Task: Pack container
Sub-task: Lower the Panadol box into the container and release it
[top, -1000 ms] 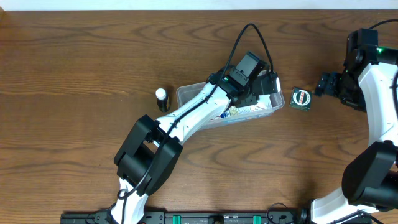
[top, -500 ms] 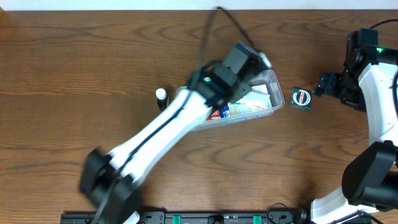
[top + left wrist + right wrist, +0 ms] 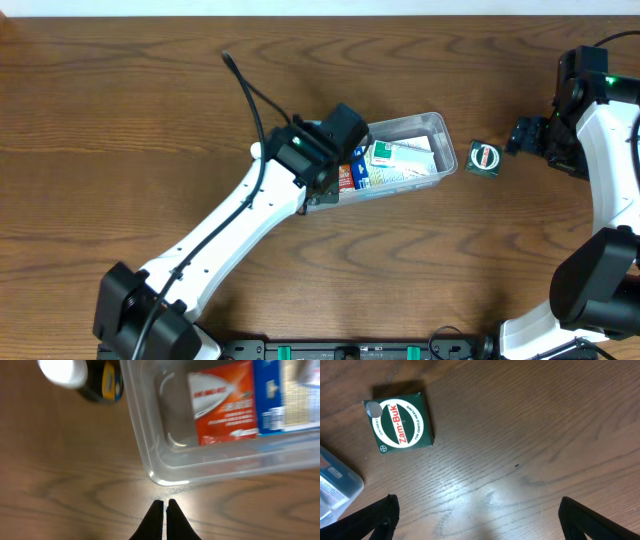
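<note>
The clear container [image 3: 447,150] lies mid-table and holds a red box [image 3: 346,177], a blue and white box [image 3: 392,176] and a green and white box [image 3: 400,152]. In the left wrist view the container [image 3: 141,450] shows its corner, with the red box [image 3: 225,407] inside. My left gripper [image 3: 164,503] is shut and empty over bare table, just off that corner. A green Zam-Buk box [image 3: 484,158] lies right of the container and also shows in the right wrist view [image 3: 400,422]. My right gripper [image 3: 480,517] is open and empty beside it.
A small dark bottle with a white cap [image 3: 75,375] stands on the table outside the container's left end. My left arm [image 3: 250,215] covers that end in the overhead view. A corner of the container [image 3: 340,480] shows in the right wrist view.
My left arm has swung left and back from over the container's right part to its left end, uncovering the boxes inside. The right arm has not moved.
</note>
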Robot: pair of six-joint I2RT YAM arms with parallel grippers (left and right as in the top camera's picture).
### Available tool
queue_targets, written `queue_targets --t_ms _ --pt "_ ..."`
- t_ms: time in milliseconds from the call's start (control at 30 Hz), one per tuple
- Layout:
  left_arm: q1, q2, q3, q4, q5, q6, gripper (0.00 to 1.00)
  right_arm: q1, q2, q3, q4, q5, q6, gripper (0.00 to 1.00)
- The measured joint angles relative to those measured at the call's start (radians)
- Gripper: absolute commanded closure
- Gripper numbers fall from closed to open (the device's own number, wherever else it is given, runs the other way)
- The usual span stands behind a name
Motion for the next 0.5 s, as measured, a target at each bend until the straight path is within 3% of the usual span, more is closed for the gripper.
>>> queue_targets --t_ms 500 --pt "0.006 0.002 -0.187 0.198 0.131 -0.081 0.94 0.0 0.0 0.0 0.0 0.0 0.0 0.01"
